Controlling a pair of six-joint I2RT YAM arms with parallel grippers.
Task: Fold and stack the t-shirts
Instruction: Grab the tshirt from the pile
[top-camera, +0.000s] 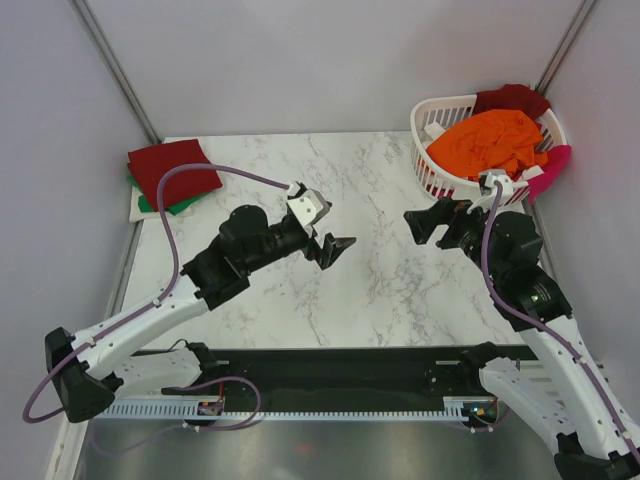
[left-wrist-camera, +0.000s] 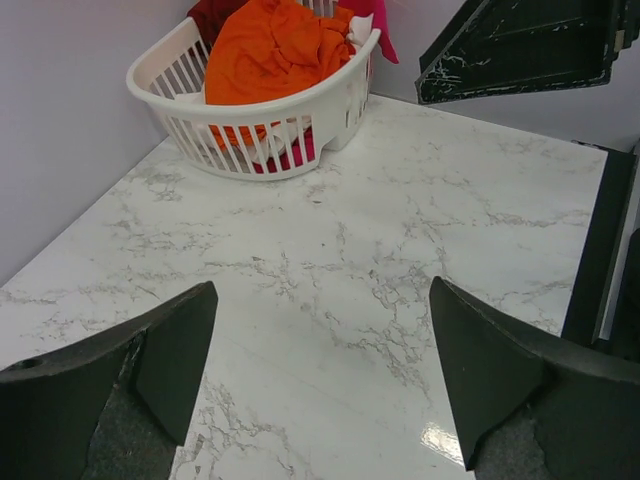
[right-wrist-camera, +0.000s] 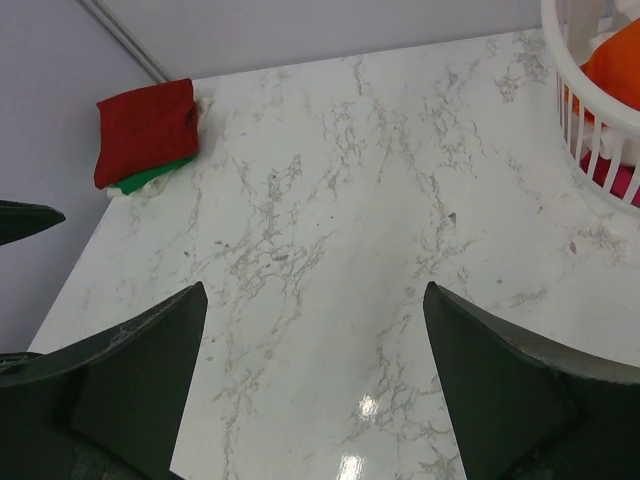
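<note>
Orange t-shirt (top-camera: 487, 143) in far-right basket (top-camera: 437, 178) looks limp, light; pinch a top fold; left gripper (top-camera: 330, 232), right gripper (top-camera: 440, 220) gape empty

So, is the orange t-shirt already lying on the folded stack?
No, the orange t-shirt is in the white basket, apart from the folded stack.

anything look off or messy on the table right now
Mostly tidy. A magenta shirt hangs out over the basket rim at the far right, and in the far-left stack the green shirt pokes out unevenly under the dark red shirt.
</note>
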